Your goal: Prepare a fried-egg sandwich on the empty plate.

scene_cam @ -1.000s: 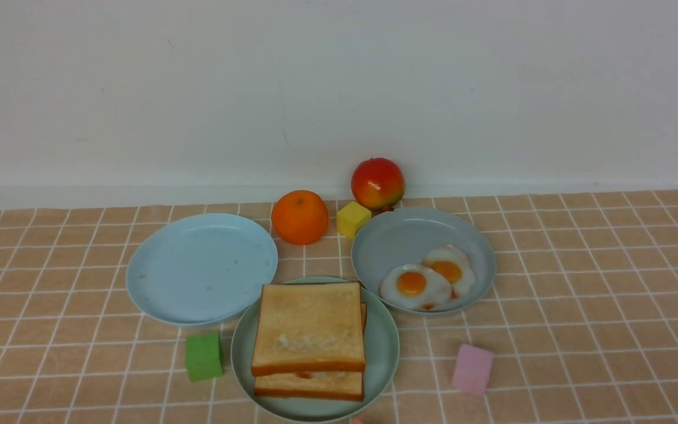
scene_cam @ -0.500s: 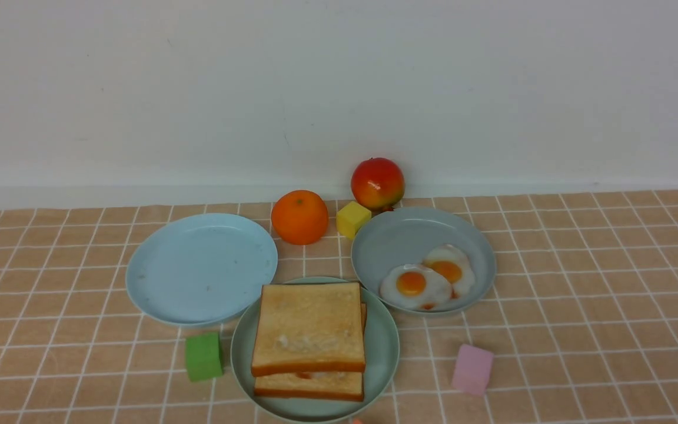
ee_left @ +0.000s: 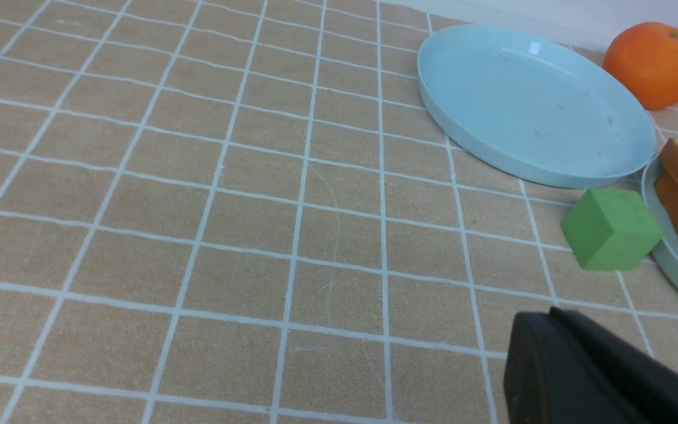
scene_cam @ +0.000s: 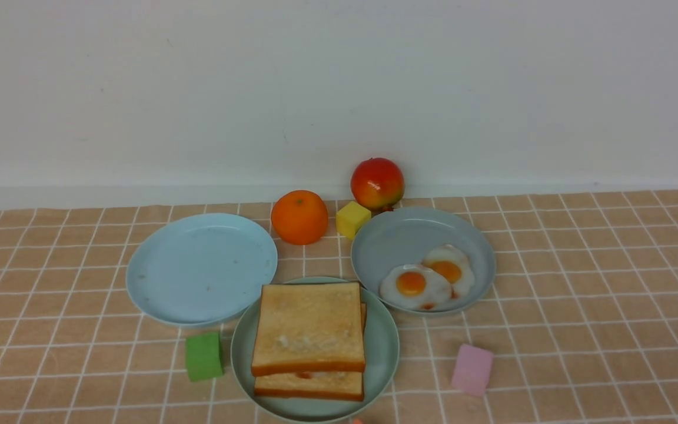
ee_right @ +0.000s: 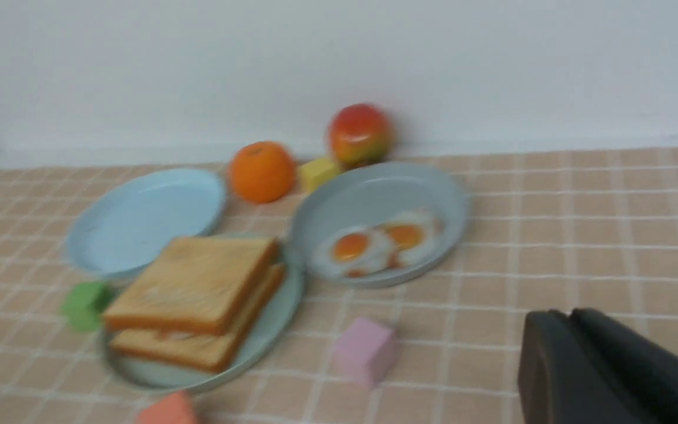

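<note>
The sandwich [scene_cam: 308,340] lay on the mint-green plate [scene_cam: 384,347] at the near middle of the table [scene_cam: 580,330], two bread slices stacked askew, with a thin strip of orange showing between them at the near edge, likely the egg. By the look of it the build was done, or close to it. Two more eggs [scene_cam: 427,278] sat on the grey-blue plate [scene_cam: 409,235] just behind and to the right, and the sky-blue plate [scene_cam: 198,265] behind and to the left held nothing.

The left claw [ee_left: 557,353] hung low over bare table well to the left of the stack, its jaws together and holding nothing. The right claw [ee_right: 568,353] showed only as a dark, blurred edge; I could not tell how its jaws stood. From it the sandwich lay ahead and to the left, past the pink block [ee_right: 365,350]. Neither arm looked clearly nearer; any trimming of the top slice would mean reaching inward toward the middle.
</note>
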{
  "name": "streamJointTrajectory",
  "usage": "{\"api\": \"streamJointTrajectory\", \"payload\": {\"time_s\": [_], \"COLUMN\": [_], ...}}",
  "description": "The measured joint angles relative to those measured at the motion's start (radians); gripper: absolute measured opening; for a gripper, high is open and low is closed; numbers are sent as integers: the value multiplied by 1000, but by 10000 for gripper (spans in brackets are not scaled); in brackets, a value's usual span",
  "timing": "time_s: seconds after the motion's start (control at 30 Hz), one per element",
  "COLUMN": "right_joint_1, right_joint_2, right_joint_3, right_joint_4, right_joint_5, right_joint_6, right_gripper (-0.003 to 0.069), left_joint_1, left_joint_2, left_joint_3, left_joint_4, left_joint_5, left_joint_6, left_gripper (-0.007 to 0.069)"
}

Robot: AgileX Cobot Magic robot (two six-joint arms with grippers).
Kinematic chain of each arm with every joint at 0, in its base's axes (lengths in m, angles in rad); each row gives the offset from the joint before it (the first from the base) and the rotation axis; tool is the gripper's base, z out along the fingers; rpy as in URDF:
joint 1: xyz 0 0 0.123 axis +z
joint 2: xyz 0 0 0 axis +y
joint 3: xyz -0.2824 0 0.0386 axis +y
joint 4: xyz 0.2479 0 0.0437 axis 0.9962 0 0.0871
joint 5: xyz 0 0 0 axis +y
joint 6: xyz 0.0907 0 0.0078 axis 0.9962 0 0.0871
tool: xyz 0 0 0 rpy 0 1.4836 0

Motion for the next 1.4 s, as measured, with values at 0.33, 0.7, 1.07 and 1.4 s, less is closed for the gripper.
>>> {"api": "streamJointTrajectory", "payload": {"time_s": [0.33,0.7,1.07,1.4], "right_joint_1": [-58,-58,-58,-58], "right_joint_2": [-88,-88,-88,-88], "right_joint_3": [356,393,393,393], "right_joint_4": [-238,-231,-231,-230], "right_joint_5": [-195,-211,-212,-212], "right_joint_6": [46,68,68,68], "right_gripper": [67,80,92,104], "left_joint_1": [0,0,0,0], "left_joint_2": [0,0,0,0], "left_joint_3": [0,0,0,0], "left_joint_4": [0,1,2,2], "left_joint_5": [0,-1,-1,-1], "left_joint_6": [0,0,0,0], "left_gripper": [0,7,18,28]}}
